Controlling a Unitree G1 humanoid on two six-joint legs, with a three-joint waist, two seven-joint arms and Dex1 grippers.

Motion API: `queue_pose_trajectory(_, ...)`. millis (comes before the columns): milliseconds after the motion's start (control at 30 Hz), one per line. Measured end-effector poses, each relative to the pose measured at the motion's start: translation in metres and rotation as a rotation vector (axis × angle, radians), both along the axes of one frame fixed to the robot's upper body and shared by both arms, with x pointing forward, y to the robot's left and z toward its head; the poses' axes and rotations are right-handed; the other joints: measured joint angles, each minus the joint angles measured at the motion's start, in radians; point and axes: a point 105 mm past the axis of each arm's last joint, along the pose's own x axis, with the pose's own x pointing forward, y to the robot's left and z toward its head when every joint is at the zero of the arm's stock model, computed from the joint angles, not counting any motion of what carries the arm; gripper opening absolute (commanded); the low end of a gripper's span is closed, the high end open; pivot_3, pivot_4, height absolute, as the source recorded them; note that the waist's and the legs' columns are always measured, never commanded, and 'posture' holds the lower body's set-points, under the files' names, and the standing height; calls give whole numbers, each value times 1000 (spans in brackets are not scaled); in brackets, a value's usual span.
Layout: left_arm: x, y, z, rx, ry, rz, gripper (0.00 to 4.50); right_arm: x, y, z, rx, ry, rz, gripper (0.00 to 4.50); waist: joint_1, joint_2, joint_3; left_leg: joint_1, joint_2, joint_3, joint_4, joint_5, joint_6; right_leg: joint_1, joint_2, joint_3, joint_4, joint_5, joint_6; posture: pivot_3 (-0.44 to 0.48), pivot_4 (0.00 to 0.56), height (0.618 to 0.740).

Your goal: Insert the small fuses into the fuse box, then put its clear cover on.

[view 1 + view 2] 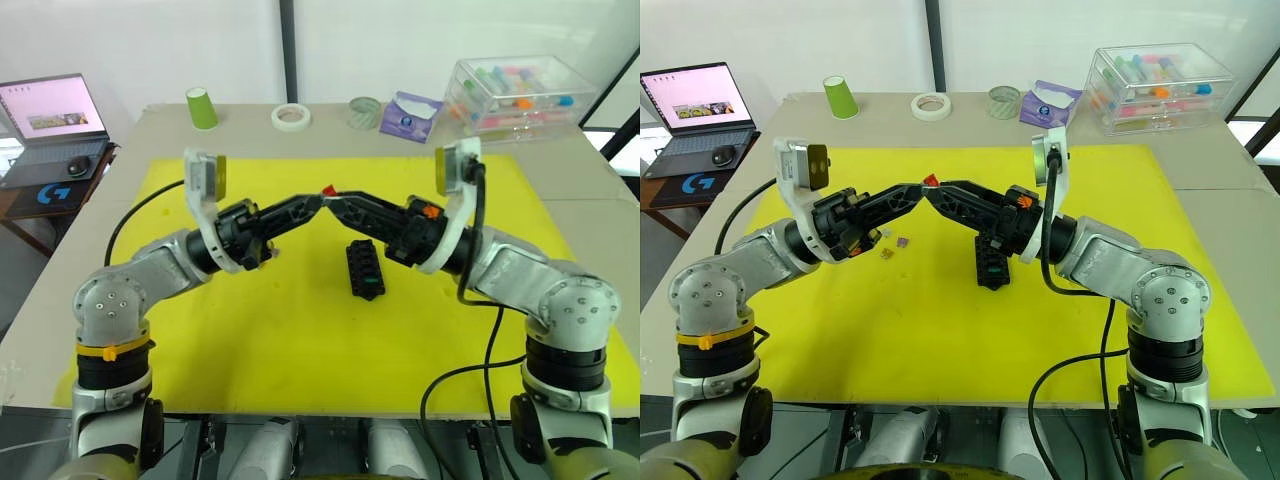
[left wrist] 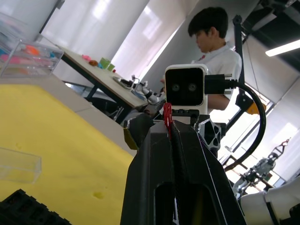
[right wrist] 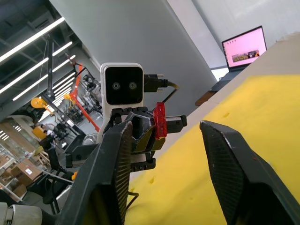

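A red fuse (image 1: 327, 189) is held in the air above the yellow mat (image 1: 300, 330), pinched at the tip of my left gripper (image 1: 319, 199), which is shut on it. My right gripper (image 3: 164, 129) faces it tip to tip and is open, its fingers (image 3: 117, 154) standing either side of the fuse (image 3: 160, 120) without touching. The black fuse box (image 1: 365, 268) lies on the mat just below and to the right of the tips. A few small fuses (image 1: 888, 241) lie loose under my left arm. The clear cover (image 2: 18, 165) rests on the mat beyond the box.
At the table's back stand a large clear storage box (image 1: 520, 92), a purple packet (image 1: 408, 115), a tape roll (image 1: 291, 116) and a green cup (image 1: 202, 107). A laptop (image 1: 55, 115) sits on a side table to the left. A person (image 2: 213, 42) stands in the background.
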Motion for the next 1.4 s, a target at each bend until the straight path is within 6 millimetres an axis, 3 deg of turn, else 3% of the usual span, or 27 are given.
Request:
queue_pose_trajectory(267, 2, 0, -1, -1, 9, 4, 0, 0, -2, 1, -3, 1, -8, 2490, 0, 0, 0, 0, 0, 0, 0, 0, 0, 0, 0, 0, 0, 0, 0, 0, 150, 740)
queue_pose_trajectory(367, 2, 1, -1, -4, 9, 8, 0, 0, -3, 1, 0, 2, -11, 1924, 0, 0, 0, 0, 0, 0, 0, 0, 0, 0, 0, 0, 0, 0, 0, 0, 150, 740)
queue_pose_trajectory(533, 3, 1, 0, -8, 5, 15, 0, -1, -4, 0, 2, 12, -4, 124, 0, 0, 0, 0, 0, 0, 0, 0, 0, 0, 0, 0, 0, 0, 0, 0, 150, 740)
queue_pose_trajectory(933, 3, 2, 0, -4, 9, 12, 0, -2, -3, 1, 8, 16, 8, 50, 0, 0, 0, 0, 0, 0, 0, 0, 0, 0, 0, 0, 0, 0, 0, 0, 150, 740)
queue_pose_trajectory(1033, 2, 2, -2, 12, 17, 10, 655, -2, -3, 0, 2, 17, 7, 0, 0, 0, 0, 0, 0, 0, 0, 0, 0, 0, 0, 0, 0, 0, 0, 0, 150, 740)
queue_pose_trajectory(1233, -3, 5, -7, 77, 32, -24, 2756, -3, -5, -2, -32, 10, 15, 0, -1, 0, 0, 0, 0, 0, 0, 0, 0, 0, 0, 0, 0, 0, 0, 0, 150, 740)
queue_pose_trajectory(1400, -18, 20, -24, 274, -38, -26, 4473, 0, -28, -7, -263, -85, -5, 0, 1, 1, 2, 0, 0, 0, -1, 0, 0, -1, 1, 0, -1, 0, 0, 0, 150, 740)
